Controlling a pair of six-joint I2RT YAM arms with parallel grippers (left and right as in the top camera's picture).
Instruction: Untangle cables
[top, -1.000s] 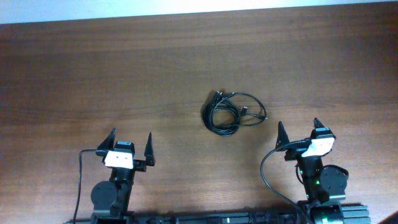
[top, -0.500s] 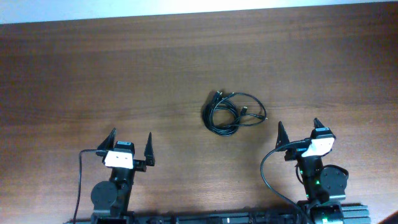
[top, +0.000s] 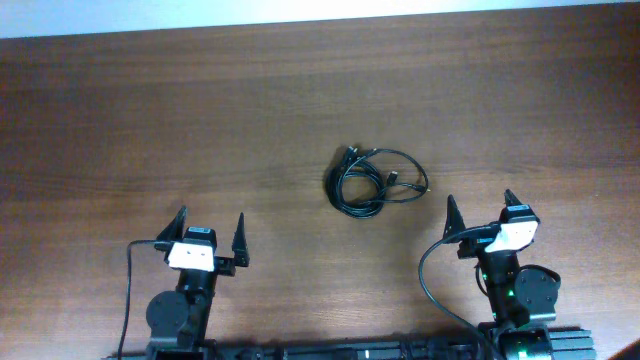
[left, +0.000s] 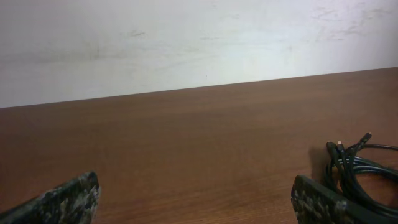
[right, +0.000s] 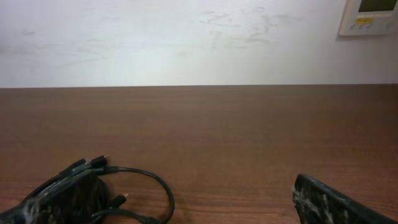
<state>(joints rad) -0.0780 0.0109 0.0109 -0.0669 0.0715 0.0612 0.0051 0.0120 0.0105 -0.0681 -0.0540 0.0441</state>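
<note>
Tangle of thin black cables (top: 368, 182) lies on brown wooden bench (top: 150, 120), roughly mid-bench, right of centre, touching neither arm. Bundle is a tight coil with one looser loop trailing out to the right, so long axis runs left-right; small plug ends poke out at far-left edge and at right end of loop. Left gripper (top: 211, 225) released, fingers spread, nothing between them, parked at near edge; cables sit well apart from it, far and to its right. Right gripper (top: 480, 205) also released and empty, parked near edge; cables lie far and to its left, closer than to the other arm. Right wrist view shows coil low left, left wrist view shows it low right. Judgement: right arm nearer, loose right-hand loop faces it, but left arm likely picks first; nothing untangled yet
</note>
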